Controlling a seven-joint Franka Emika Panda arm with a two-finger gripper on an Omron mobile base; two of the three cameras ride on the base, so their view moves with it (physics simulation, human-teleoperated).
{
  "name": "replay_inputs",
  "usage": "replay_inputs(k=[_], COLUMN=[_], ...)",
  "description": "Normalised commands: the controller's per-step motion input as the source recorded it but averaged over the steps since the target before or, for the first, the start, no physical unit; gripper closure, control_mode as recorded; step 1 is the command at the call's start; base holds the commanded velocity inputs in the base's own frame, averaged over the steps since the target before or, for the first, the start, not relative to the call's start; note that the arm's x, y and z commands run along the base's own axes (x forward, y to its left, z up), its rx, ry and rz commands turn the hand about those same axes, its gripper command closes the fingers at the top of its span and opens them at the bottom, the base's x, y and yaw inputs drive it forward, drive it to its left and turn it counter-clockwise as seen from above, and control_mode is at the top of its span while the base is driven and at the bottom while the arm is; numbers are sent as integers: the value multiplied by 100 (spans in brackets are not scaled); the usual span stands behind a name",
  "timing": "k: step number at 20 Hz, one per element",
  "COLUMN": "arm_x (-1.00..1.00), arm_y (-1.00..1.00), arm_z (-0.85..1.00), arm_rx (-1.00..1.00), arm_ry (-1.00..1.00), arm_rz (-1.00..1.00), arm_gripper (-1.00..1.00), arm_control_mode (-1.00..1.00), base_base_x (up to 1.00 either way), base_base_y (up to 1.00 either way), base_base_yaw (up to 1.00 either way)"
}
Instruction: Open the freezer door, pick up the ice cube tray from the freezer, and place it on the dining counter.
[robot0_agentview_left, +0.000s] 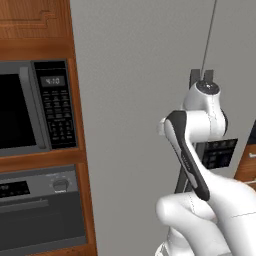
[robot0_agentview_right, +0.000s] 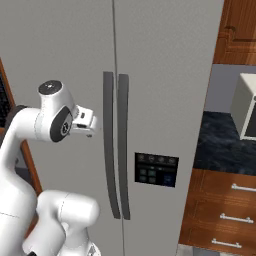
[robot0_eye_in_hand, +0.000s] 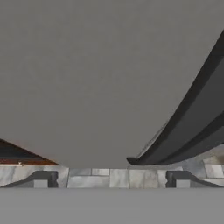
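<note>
The white arm rises from the base, folds at a dark-banded elbow, and reaches forward toward the freezer door (robot0_agentview_right: 65, 60). Its wrist sits about level with the middle of the door's dark bar handle (robot0_agentview_right: 108, 145), just to the handle's left in the right base view. The hand points at the door panel, close to it. In the hand view the gripper (robot0_eye_in_hand: 111, 179) shows two dark fingertips (robot0_eye_in_hand: 41, 179) set well apart, jaws spread wide with nothing between them, below the handle's lower end.
</note>
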Motion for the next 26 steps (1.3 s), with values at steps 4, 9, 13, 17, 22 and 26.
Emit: replay_inputs(k=[4, 9, 13, 17, 22, 26], arm_x=[0, 0, 0, -1, -46, -62], arm_y=[0, 0, 0, -65, -100, -100], arm_z=[0, 0, 0, 0, 0, -13], arm_rx=[0, 0, 0, 7, 17, 37], arm_ry=[0, 0, 0, -6, -29, -27], arm_rz=[0, 0, 0, 0, 0, 0], arm_gripper=[-100, -100, -100, -100, -100, -100], arm_control_mode=[100, 100, 100, -100, -100, -100], base_base_x=[-29, -15, 0, 0, 0, 0], base_base_y=[44, 90, 8, 0, 0, 0], base_base_yaw=[0, 0, 0, 0, 0, 0])
